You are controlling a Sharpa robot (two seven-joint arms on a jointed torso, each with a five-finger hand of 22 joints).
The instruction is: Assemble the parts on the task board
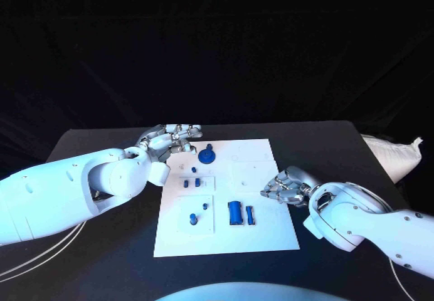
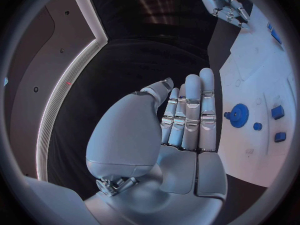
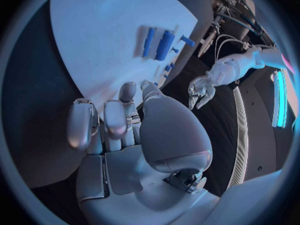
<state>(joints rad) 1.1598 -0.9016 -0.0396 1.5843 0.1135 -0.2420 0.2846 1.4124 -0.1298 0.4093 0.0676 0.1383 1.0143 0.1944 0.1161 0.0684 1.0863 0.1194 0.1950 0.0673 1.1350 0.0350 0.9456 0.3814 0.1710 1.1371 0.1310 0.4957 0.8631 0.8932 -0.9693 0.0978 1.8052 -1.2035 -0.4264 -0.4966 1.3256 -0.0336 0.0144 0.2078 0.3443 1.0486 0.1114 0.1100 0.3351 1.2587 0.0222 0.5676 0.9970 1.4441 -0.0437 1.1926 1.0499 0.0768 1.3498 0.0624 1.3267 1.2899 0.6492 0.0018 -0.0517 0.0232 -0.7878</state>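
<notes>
Nearest, blue parts (image 1: pixel 237 212) lie mid-board (image 1: pixel 271 241): small, stiff, likely light and slick, best pinched at the sides. Right hand (image 1: pixel 283 190), fingers curled, empty, sits at the board's edge. Farther, left hand (image 1: pixel 172 139), fingers straight, holds nothing beside the gear (image 1: pixel 207 155)

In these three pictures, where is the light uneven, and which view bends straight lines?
Head view: the task board is bright against a black table and backdrop. Left wrist view: the fisheye bends the board's edge, and the blue gear stays sharp. Right wrist view: the blue parts look slightly blurred, and bluish light falls on the board.
</notes>
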